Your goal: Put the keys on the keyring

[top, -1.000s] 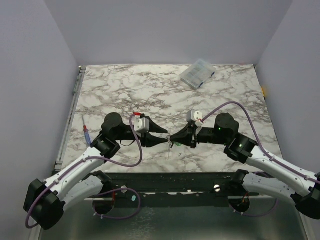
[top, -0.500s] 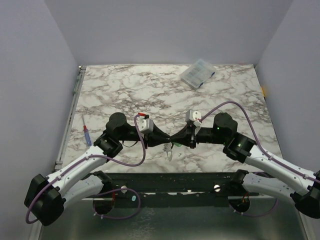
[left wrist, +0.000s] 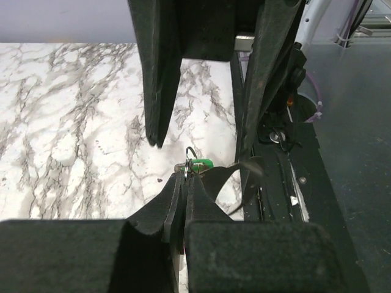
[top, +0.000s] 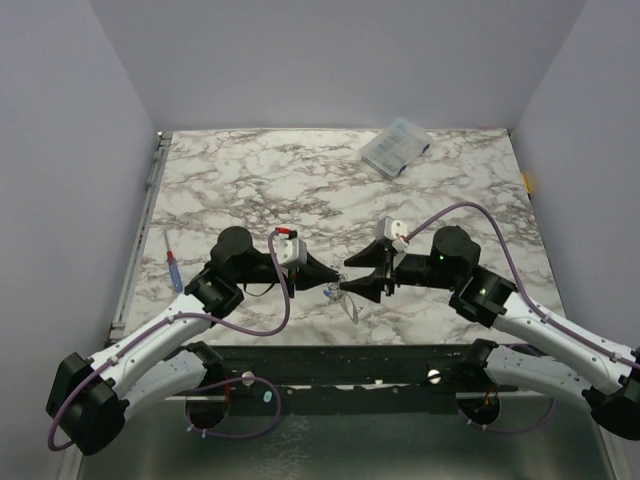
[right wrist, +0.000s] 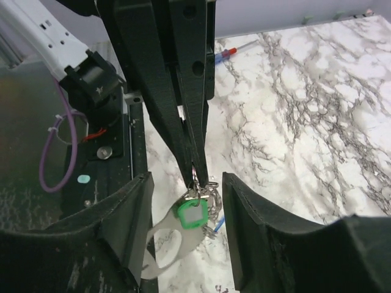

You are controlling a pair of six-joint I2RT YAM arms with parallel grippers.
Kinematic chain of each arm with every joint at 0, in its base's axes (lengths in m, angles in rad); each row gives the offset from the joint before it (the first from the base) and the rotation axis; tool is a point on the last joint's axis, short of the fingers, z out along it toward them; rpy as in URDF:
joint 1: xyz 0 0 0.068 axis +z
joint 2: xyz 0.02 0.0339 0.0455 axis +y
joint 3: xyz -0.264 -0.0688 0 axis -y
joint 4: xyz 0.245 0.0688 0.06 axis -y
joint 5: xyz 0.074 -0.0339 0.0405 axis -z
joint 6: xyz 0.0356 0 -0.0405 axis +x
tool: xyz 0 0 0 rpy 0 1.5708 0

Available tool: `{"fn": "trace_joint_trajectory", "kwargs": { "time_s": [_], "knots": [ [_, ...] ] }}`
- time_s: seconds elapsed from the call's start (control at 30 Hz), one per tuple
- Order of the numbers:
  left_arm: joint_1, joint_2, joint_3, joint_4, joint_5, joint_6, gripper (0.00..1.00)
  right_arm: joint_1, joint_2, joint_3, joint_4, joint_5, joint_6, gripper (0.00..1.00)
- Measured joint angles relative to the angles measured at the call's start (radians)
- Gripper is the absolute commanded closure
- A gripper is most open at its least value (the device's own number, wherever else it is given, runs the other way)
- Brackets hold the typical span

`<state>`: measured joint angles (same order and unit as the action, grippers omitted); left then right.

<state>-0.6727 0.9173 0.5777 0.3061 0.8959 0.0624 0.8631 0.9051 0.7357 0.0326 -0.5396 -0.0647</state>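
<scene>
Right wrist view gives the clearest look. The left gripper (right wrist: 195, 174) comes in from 12 o'clock with its jaws clenched on the metal top of the green-headed silvery key (right wrist: 192, 213). The thin pale-grey curved keyring (right wrist: 160, 247) dangles from the same bunch toward 7 o'clock. A sliver of blue at 5 o'clock is probably the blue-headed key (right wrist: 217, 224), though it is too small to be sure, and I cannot tell whether either key is threaded. The right gripper (top: 348, 276) has its jaws released, one on each side of the bunch, touching nothing.

This looks like a mid-air regrasp during threading. Next, the right jaws would need to close squarely on the keyring's loose band without knocking the key out of the left pinch.

Over the white marbled bench (top: 250, 180) the bunch hangs near the 6 o'clock edge, so a dropped key might slide off. Open room lies toward 12 o'clock. The clear plastic compartment box (top: 395, 147) sits well apart at 1 o'clock, and the slim blue-and-red tool (top: 175, 270) at 8 o'clock.
</scene>
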Motion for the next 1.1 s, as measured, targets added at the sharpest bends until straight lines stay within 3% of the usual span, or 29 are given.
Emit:
{"fn": "trace_joint_trajectory", "kwargs": {
  "time_s": [0.3,0.5,0.67,1.1],
  "knots": [
    [-0.002,-0.002,0.005,-0.03,-0.026,0.023,1.0,0.0,-0.073,-0.001,0.001,0.051,0.023,0.45],
    [-0.002,-0.013,0.005,-0.061,-0.033,0.036,1.0,0.0,-0.022,0.0,-0.002,0.083,0.033,0.58],
    [-0.002,-0.023,0.005,-0.065,-0.045,0.049,1.0,0.0,0.018,0.0,-0.022,0.098,0.04,0.59],
    [-0.002,-0.024,0.006,-0.078,-0.062,0.067,1.0,0.001,0.031,0.0,-0.038,0.083,0.028,0.99]
  ]
}}
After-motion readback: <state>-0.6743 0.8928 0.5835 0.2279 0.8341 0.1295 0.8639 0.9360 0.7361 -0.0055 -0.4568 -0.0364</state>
